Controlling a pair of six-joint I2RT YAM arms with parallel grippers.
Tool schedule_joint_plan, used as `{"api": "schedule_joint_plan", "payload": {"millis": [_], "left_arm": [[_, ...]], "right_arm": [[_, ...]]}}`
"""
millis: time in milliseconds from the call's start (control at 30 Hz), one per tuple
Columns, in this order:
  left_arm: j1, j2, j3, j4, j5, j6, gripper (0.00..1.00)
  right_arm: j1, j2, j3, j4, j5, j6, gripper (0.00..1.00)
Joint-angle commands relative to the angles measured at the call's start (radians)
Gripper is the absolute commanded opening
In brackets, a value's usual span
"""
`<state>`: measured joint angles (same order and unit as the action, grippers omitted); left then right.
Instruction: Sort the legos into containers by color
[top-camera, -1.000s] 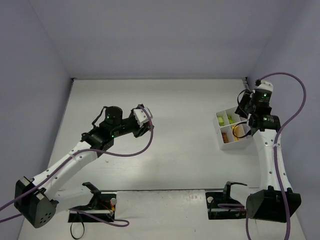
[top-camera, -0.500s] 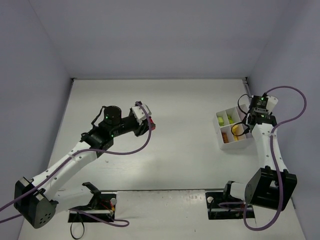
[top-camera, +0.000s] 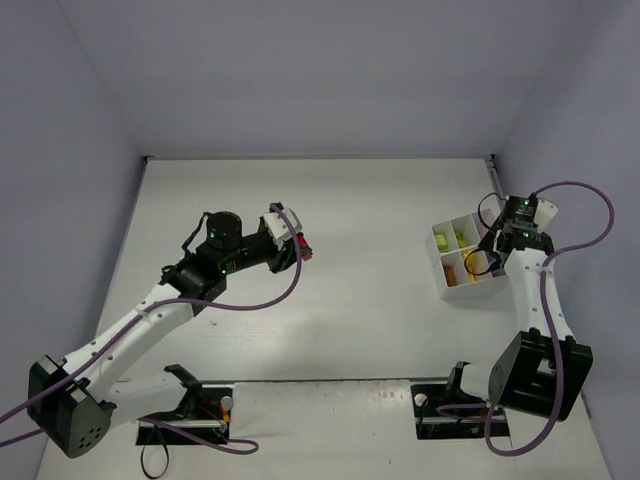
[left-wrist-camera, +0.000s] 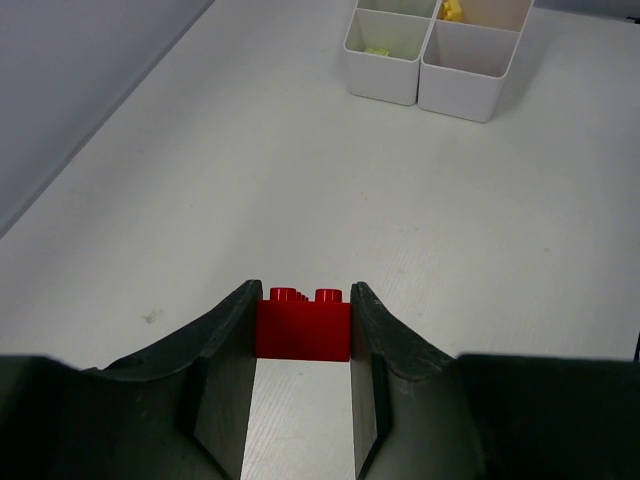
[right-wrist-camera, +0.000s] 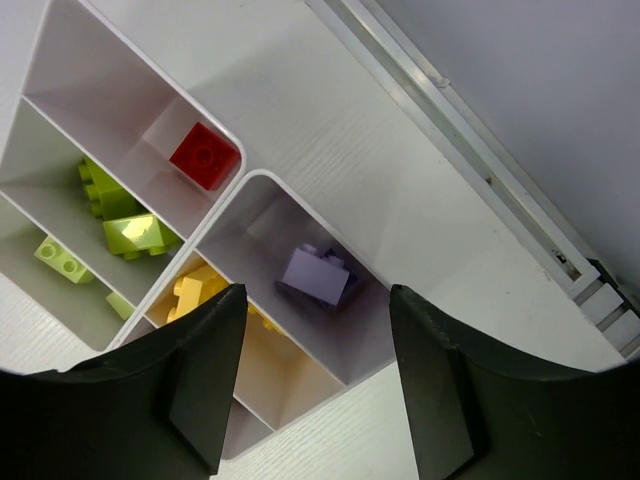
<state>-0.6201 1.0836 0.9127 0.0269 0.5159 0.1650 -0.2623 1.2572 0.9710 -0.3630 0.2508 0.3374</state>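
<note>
I see the tray right under my right gripper. Its fingers stand apart with nothing between them. The tray has six boxes. One box holds a small red brick. The box beside it holds green bricks. Another holds yellow bricks. One more box, straight under the fingers, holds a purple brick. My left gripper is well away from the tray, above the table. It pinches a second red brick tight between its fingers.
</note>
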Motion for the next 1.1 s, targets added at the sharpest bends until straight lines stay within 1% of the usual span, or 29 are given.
{"api": "schedule_joint_plan", "payload": {"millis": [0, 100, 200, 233, 267, 300, 333, 367, 433, 500, 533, 600, 633, 833, 867, 967, 1067], "left_arm": [[0.003, -0.024, 0.040, 0.088, 0.036, -0.027, 0.23], [0.003, -0.025, 0.041, 0.096, 0.039, -0.053, 0.23], [0.003, -0.019, 0.054, 0.111, 0.024, -0.114, 0.23], [0.005, -0.014, 0.061, 0.122, 0.009, -0.178, 0.23], [0.005, 0.002, 0.083, 0.120, -0.013, -0.214, 0.23], [0.006, 0.013, 0.094, 0.117, -0.020, -0.238, 0.23], [0.006, 0.024, 0.106, 0.116, -0.027, -0.298, 0.23], [0.008, 0.044, 0.118, 0.114, -0.052, -0.332, 0.23], [0.013, 0.064, 0.152, 0.110, -0.066, -0.422, 0.23], [0.016, 0.094, 0.187, 0.105, -0.095, -0.493, 0.23], [0.017, 0.105, 0.199, 0.094, -0.100, -0.565, 0.23], [0.022, 0.140, 0.224, 0.090, -0.100, -0.636, 0.23], [0.022, 0.163, 0.244, 0.087, -0.097, -0.704, 0.23], [0.022, 0.228, 0.281, 0.128, -0.062, -0.924, 0.23], [0.020, 0.240, 0.293, 0.127, -0.066, -0.943, 0.23], [0.019, 0.263, 0.322, 0.110, -0.079, -1.005, 0.23], [0.017, 0.274, 0.328, 0.107, -0.105, -1.047, 0.23]], "right_arm": [[-0.006, -0.028, 0.023, 0.030, -0.038, 0.005, 0.57], [-0.006, -0.047, 0.038, 0.030, -0.122, -0.023, 0.57], [0.001, -0.091, 0.055, 0.076, -0.348, -0.112, 0.58], [0.011, -0.116, 0.052, 0.102, -0.420, -0.133, 0.59], [0.023, -0.126, 0.043, 0.152, -0.561, -0.155, 0.59], [0.053, -0.136, 0.038, 0.177, -0.637, -0.199, 0.59], [0.073, -0.145, 0.032, 0.203, -0.706, -0.218, 0.60], [0.093, -0.165, 0.022, 0.257, -0.807, -0.234, 0.60], [0.175, -0.192, 0.012, 0.297, -0.886, -0.302, 0.61], [0.248, -0.208, 0.011, 0.328, -0.929, -0.330, 0.61], [0.256, -0.220, 0.011, 0.340, -0.943, -0.336, 0.61], [0.299, -0.229, 0.012, 0.364, -0.978, -0.356, 0.61], [0.329, -0.237, 0.017, 0.402, -0.989, -0.354, 0.61], [0.478, -0.199, 0.098, 0.426, -1.001, -0.376, 0.61], [0.520, -0.190, 0.109, 0.426, -0.999, -0.383, 0.61], [0.593, -0.157, 0.147, 0.426, -0.992, -0.399, 0.61], [0.639, -0.133, 0.170, 0.427, -0.986, -0.405, 0.61]]}}
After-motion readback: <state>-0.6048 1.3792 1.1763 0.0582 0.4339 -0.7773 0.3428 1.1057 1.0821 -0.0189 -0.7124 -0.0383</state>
